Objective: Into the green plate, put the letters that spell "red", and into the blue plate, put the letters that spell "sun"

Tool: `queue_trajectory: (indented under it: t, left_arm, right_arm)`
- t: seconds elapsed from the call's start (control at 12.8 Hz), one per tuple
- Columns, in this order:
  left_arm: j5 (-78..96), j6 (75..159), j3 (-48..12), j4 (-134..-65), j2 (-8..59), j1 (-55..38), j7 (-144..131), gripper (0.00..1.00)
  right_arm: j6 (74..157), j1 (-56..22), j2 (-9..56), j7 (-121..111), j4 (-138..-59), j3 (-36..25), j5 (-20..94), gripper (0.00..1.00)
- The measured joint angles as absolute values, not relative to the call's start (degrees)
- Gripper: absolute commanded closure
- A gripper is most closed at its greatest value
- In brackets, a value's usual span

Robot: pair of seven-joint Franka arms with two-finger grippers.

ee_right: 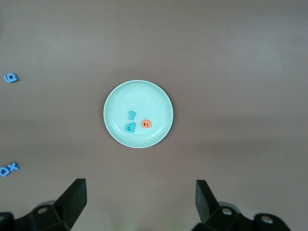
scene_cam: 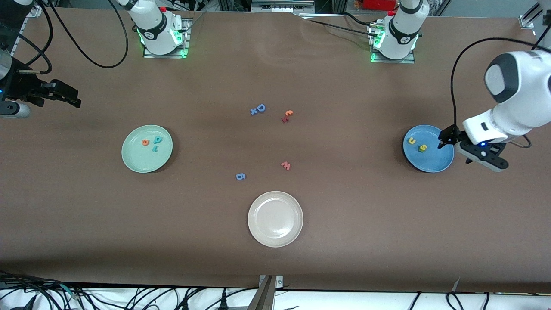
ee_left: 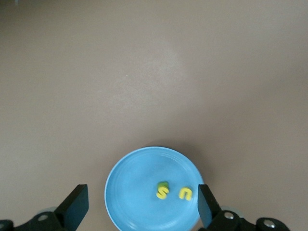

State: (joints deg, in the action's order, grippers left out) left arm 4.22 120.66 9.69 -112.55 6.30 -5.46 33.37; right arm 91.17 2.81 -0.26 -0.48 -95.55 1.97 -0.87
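Note:
The blue plate (scene_cam: 430, 161) lies toward the left arm's end of the table. It holds a yellow u (scene_cam: 412, 141) and a yellow s (scene_cam: 423, 148), with the dark green n (ee_left: 164, 184) peeking out from under the s. My left gripper (scene_cam: 447, 138) hangs open and empty over that plate's rim. In the left wrist view the blue plate (ee_left: 134, 187), the s (ee_left: 162, 192) and the u (ee_left: 185, 193) lie between the spread fingers of my left gripper (ee_left: 142, 207). The green plate (scene_cam: 137, 161) holds an orange e (scene_cam: 145, 142), a teal d (scene_cam: 158, 139) and a teal r (scene_cam: 155, 149). My right gripper (scene_cam: 73, 98) waits open in the air by the right arm's end.
A cream-white plate (scene_cam: 275, 218) sits nearest the front camera, mid-table. Loose letters lie mid-table: a blue D with an x (scene_cam: 258, 109), an orange-and-red pair (scene_cam: 286, 116), a pink w (scene_cam: 286, 165) and a blue 6 (scene_cam: 240, 176). The right wrist view shows the green plate (ee_right: 154, 103).

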Motion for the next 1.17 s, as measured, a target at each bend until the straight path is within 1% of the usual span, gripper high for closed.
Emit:
queue_trajectory:
  t: [0.08,0.23,0.47,0.93,1.17]
  left_arm:
    - [4.2,117.5,9.1,-110.4,5.5,-5.5,30.2,0.0]
    - [4.2,113.9,6.8,-107.7,3.1,-5.5,23.4,0.0]
    - [4.2,112.5,3.8,-107.2,-1.2,-5.5,18.3,0.0]
    - [4.2,112.4,4.1,-106.9,-3.5,-4.9,10.7,0.0]
    - [4.2,108.9,4.0,-106.6,-3.7,-4.6,3.9,0.0]
  right_arm:
    - [91.1,2.8,-0.3,-0.5,-95.5,2.0,-0.9,0.0]
    - [91.1,2.8,-0.3,-0.5,-95.5,2.0,-0.9,0.0]
    - [90.7,2.8,-0.3,-0.5,-95.5,2.0,-0.9,0.0]
    - [90.4,2.8,-0.3,-0.5,-95.5,2.0,-0.9,0.0]
    - [90.4,2.8,-0.3,-0.5,-95.5,2.0,-0.9,0.0]
